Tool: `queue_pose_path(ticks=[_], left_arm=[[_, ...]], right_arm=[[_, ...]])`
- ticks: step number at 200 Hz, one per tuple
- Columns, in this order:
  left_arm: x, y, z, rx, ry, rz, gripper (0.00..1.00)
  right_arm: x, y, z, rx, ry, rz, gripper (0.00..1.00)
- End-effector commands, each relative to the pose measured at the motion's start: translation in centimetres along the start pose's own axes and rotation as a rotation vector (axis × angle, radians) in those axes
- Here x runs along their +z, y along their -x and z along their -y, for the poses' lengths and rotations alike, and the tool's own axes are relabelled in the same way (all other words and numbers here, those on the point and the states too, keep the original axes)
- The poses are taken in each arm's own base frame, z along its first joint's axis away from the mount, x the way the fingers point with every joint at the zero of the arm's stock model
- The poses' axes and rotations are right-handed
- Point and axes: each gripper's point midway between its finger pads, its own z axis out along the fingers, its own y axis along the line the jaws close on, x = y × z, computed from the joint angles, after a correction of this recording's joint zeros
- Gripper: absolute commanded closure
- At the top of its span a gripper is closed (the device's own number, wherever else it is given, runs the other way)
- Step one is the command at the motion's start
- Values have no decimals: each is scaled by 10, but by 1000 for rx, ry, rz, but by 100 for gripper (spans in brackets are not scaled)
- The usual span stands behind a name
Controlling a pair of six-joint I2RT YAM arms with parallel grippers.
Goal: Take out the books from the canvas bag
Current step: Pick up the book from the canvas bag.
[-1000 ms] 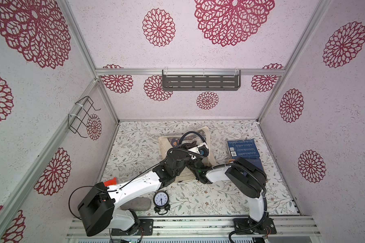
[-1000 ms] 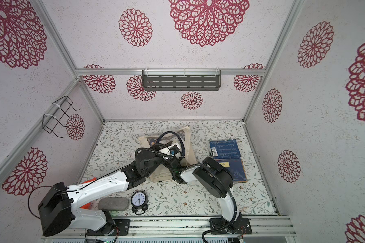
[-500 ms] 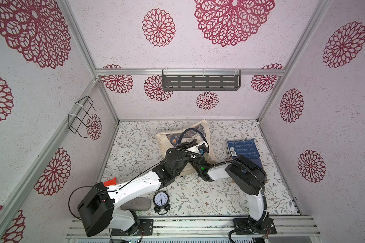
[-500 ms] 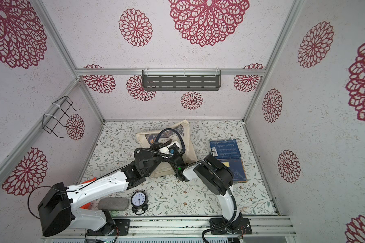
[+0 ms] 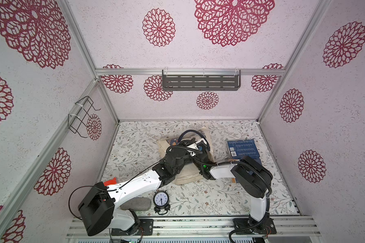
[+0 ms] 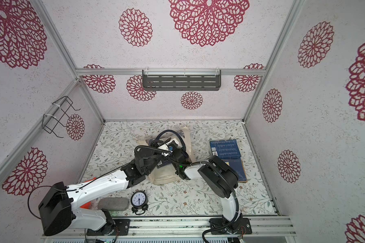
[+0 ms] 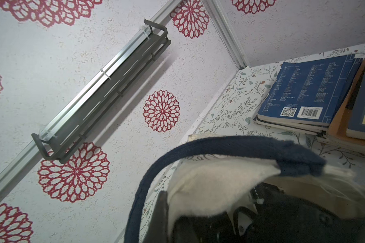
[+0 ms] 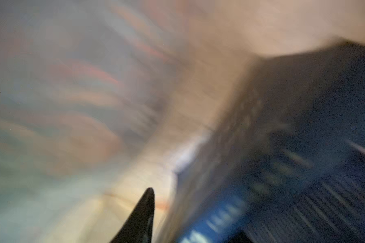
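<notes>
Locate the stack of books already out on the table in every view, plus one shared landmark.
Both top views: stack of books on the table, right of the canvas bag.
Left wrist: stack lies beyond the bag's navy handle.
Right wrist: too blurred to tell.
Landmark: grey wall shelf, in all but the right wrist view.

Lab booth: aluminium frame, flower-papered walls.
</notes>
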Motion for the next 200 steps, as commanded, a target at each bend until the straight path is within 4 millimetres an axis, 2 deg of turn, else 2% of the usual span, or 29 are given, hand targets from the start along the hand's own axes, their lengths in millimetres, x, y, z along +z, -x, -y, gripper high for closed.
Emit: queue_pose_path(ticks=[1, 41, 68, 106, 140, 156, 182, 200], left_arm=[[-5, 48, -32, -71, 75, 143, 100], [-3, 45, -30, -69, 70, 131, 100], [0, 42, -33, -75, 83, 115, 100], [5, 39, -38, -85, 116, 99, 100], [4, 40, -55, -113, 193, 90, 100], [3, 40, -71, -161, 239, 89, 100], [2, 40, -91, -218, 280, 78, 100], [-2, 42, -105, -231, 319, 88, 100]], right_arm=[[-2, 31, -35, 69, 91, 76, 57], [1, 11, -8, 148, 46, 11, 56], [-4, -2, 10, 221, 22, -32, 48], [-6, -11, 21, 236, -9, -64, 42], [1, -17, 35, 269, -36, -81, 42], [7, -20, 38, 278, -33, -99, 46], [11, -19, 36, 292, -4, -116, 70], [10, -17, 30, 274, 16, -122, 79]])
